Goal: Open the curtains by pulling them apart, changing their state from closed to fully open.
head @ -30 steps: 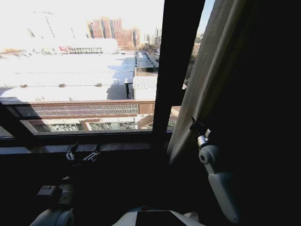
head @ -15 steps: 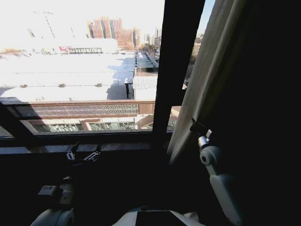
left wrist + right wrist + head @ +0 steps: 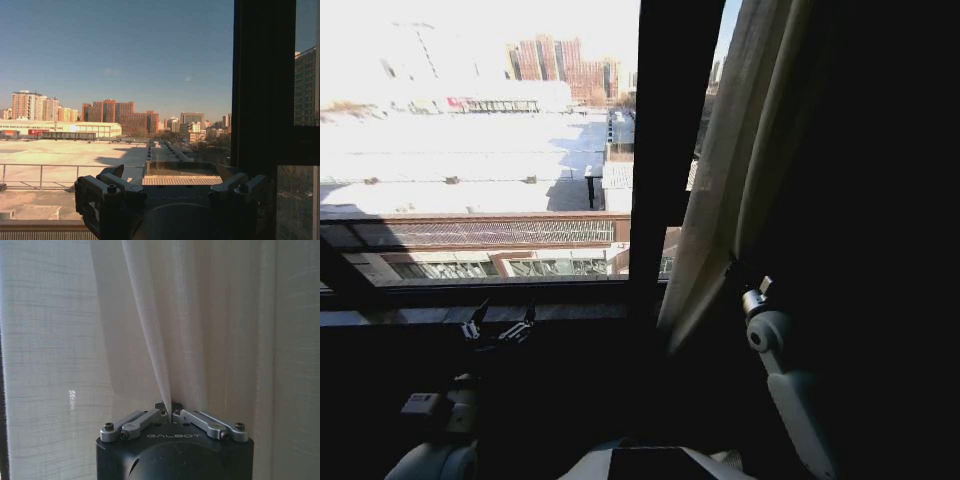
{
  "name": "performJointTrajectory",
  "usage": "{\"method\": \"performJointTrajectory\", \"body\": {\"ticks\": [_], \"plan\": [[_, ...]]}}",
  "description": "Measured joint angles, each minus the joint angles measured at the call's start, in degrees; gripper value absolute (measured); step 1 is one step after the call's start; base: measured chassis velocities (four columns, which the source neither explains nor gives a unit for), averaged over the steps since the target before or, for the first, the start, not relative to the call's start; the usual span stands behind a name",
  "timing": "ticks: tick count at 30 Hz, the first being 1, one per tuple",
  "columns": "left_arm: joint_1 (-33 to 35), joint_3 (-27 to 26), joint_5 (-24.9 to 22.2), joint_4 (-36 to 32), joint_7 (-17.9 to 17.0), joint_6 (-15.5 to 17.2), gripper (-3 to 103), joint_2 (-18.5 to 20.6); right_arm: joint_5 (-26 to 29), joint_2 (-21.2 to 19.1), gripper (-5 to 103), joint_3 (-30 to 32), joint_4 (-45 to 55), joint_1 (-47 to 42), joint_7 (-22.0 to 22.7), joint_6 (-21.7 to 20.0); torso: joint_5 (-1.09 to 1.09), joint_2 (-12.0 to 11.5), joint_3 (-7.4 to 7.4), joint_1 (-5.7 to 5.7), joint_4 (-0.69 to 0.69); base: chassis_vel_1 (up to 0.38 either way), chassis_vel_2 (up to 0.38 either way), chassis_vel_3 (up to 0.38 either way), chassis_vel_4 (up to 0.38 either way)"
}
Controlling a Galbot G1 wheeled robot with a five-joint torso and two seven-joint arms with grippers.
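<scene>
The curtains (image 3: 720, 200) hang gathered at the right of the window, a pale pleated panel with its inner edge against the black bar. My right gripper (image 3: 732, 270) reaches into a fold right of that edge at sill height. In the right wrist view the gripper (image 3: 170, 416) is shut on a thin pleat of the sheer white fabric (image 3: 210, 315), which rises straight from the fingertips. My left gripper (image 3: 500, 325) sits low in front of the sill, open and holding nothing; the left wrist view shows it (image 3: 171, 172) facing bare glass.
A thick black window-frame bar (image 3: 675, 150) stands upright just left of the curtain edge and also appears in the left wrist view (image 3: 260, 85). The sill (image 3: 420, 315) runs along below the glass. Left of the bar the glass is uncovered, with roofs and towers beyond.
In the head view the black bar and the curtain edge now sit further left while the far buildings hold, so the camera has shifted right. The right gripper keeps its hold on the pleat.
</scene>
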Motion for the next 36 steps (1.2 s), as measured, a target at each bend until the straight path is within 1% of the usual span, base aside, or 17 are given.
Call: {"method": "performJointTrajectory", "body": {"ticks": [6, 9, 12, 17, 19, 23, 24, 25, 27, 30, 36], "plan": [[-0.15, 0.11, 0.08, 0.14, 0.07, 0.00, 100, -0.10, 0.00, -0.23, 0, 0.31, 0.03, -0.30, -0.06, 0.25, -0.04, 0.00, 0.00, 0.00, -0.01, -0.273, -0.257, 0.259, 0.268], [-0.20, 0.13, 0.10, 0.19, 0.09, 0.00, 100, -0.13, -0.04, -0.24, 0, 0.31, 0.04, -0.42, -0.07, 0.69, -0.02, 0.00, 0.00, -0.01, 0.01, -0.222, -0.200, 0.198, 0.224], [-0.24, 0.31, 0.20, 0.31, 0.16, 0.00, 100, -0.24, -0.08, -0.28, 0, 0.32, 0.06, -0.62, -0.05, 1.16, 0.00, 0.00, 0.00, -0.01, 0.01, -0.114, -0.115, 0.136, 0.094], [-0.34, 0.88, 0.69, 0.48, 0.22, 0.00, 100, -0.42, -0.10, -0.20, 0, 1.44, -1.03, -0.96, 0.12, 1.32, -0.02, 0.00, 0.00, 0.00, 0.00, -0.038, -0.042, 0.028, 0.031], [-0.44, 0.97, 0.90, 0.53, 0.20, 0.01, 100, -0.55, 0.11, -0.11, 0, 3.09, -2.32, -1.25, 0.13, 1.43, -0.08, 0.00, 0.00, 0.00, 0.01, 0.000, 0.000, 0.000, 0.000], [-0.49, 0.94, 0.93, 0.58, 0.19, -0.04, 100, -0.86, 0.98, -0.71, 0, 6.23, -4.60, -1.41, 0.13, 1.72, -0.05, 0.01, -0.01, 0.00, 0.03, 0.016, 0.008, 0.000, -0.004], [-0.50, 0.82, 0.93, 0.67, 0.19, -0.18, 100, -1.00, 1.43, -1.28, 0, 7.99, -5.59, -1.46, 0.08, 1.91, -0.04, 0.00, -0.01, -0.01, 0.03, 0.000, 0.000, 0.000, 0.000], [-0.50, 0.82, 0.93, 0.67, 0.19, -0.18, 100, -1.00, 1.43, -1.28, 0, 7.99, -5.59, -1.46, 0.08, 1.91, -0.04, 0.00, -0.01, -0.01, 0.03, 0.000, 0.000, 0.000, 0.000], [-0.49, 0.59, 0.89, 0.84, 0.20, -0.37, 100, -1.04, 2.23, -2.21, 0, 10.31, -6.77, -1.38, 0.06, 2.05, -0.03, 0.00, 0.00, -0.01, 0.00, 0.000, 0.000, 0.000, 0.000], [-0.50, 0.55, 0.79, 1.08, 0.23, -0.78, 100, -1.06, 2.69, -3.13, 0, 12.95, -8.28, -0.61, 0.44, 2.06, 0.00, 0.00, 0.00, 0.00, -0.01, 0.000, 0.000, 0.000, 0.000], [-0.65, 0.70, 0.55, 1.22, 0.23, -1.27, 100, -1.23, 2.64, -3.89, 0, 14.88, -10.31, 1.18, 2.13, 1.69, -0.02, 0.00, 0.00, 0.00, 0.01, 0.000, 0.000, 0.000, 0.000]]}}
